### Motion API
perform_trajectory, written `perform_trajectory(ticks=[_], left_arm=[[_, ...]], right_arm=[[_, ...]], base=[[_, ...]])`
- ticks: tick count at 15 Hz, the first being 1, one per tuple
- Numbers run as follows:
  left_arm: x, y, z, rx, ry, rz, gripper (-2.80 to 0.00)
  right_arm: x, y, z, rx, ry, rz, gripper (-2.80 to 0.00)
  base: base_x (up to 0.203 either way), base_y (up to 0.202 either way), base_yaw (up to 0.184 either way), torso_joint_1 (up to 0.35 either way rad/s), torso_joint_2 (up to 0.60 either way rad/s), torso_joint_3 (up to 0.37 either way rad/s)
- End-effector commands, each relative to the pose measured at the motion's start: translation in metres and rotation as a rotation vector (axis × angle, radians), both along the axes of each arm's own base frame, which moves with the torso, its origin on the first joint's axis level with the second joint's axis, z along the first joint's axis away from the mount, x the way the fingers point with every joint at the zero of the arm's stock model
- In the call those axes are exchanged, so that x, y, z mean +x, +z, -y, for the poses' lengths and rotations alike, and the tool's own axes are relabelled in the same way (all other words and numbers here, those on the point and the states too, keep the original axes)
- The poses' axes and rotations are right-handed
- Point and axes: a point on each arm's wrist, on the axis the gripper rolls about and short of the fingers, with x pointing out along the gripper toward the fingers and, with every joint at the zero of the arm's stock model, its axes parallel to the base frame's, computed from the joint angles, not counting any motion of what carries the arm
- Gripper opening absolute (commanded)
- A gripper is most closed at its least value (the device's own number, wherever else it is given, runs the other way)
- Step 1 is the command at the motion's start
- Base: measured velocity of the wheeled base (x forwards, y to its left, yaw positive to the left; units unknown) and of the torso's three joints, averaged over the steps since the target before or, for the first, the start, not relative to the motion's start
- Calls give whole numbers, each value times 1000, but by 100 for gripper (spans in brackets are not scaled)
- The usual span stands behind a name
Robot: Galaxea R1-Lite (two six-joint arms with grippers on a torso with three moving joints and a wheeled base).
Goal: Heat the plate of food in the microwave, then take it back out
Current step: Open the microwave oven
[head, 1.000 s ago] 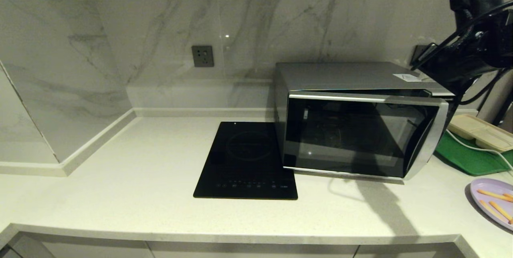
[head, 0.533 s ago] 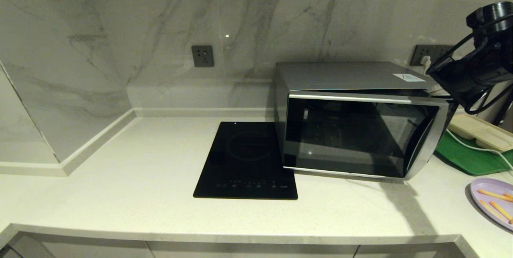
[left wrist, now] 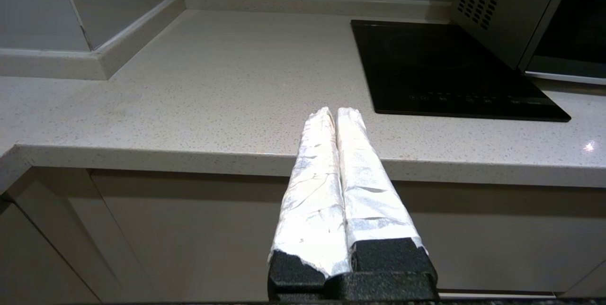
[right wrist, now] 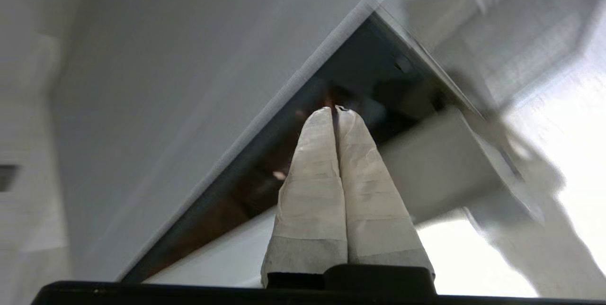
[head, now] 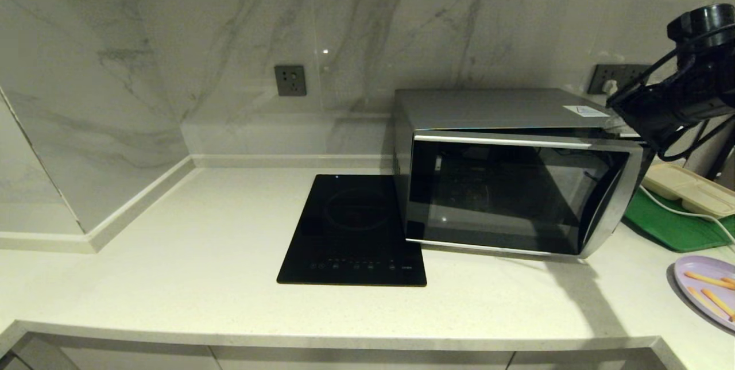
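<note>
1. The microwave (head: 505, 174) stands on the counter (head: 201, 226) with its door slightly ajar at the handle side.
2. The right claw (right wrist: 337, 108), clenched and empty, hovers at the door's upper right corner, its tips at the dark gap.
3. The step looks like door opening: hooking the tips behind the door edge and sweeping outward along the hinge arc should work best.
4. The plate of food (head: 707, 291) waits on the counter, right of the microwave.
5. The left claw (left wrist: 336, 112), clenched, is parked at the counter's front edge.

A home kitchen: a speckled pale countertop (head: 201, 232) over cabinets, marble wall (head: 229, 31) with sockets (head: 290, 80), a cooktop (head: 356, 229) left of a microwave (head: 511, 174).
</note>
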Motion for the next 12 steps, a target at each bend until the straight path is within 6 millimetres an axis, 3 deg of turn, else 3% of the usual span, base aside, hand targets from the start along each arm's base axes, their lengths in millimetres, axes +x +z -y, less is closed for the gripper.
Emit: perform_trajectory(ticks=[1, 9, 12], left_arm=[[0, 0, 0, 0, 2, 0, -280], [0, 0, 0, 0, 0, 0, -280], [0, 0, 0, 0, 0, 0, -280]], right_arm=[[5, -4, 3, -2, 1, 11, -280], [21, -24, 7, -3, 55, -23, -280], [17, -22, 10, 6, 57, -28, -280]], base=[[0, 0, 0, 0, 0, 0], [0, 0, 0, 0, 0, 0], [0, 0, 0, 0, 0, 0]])
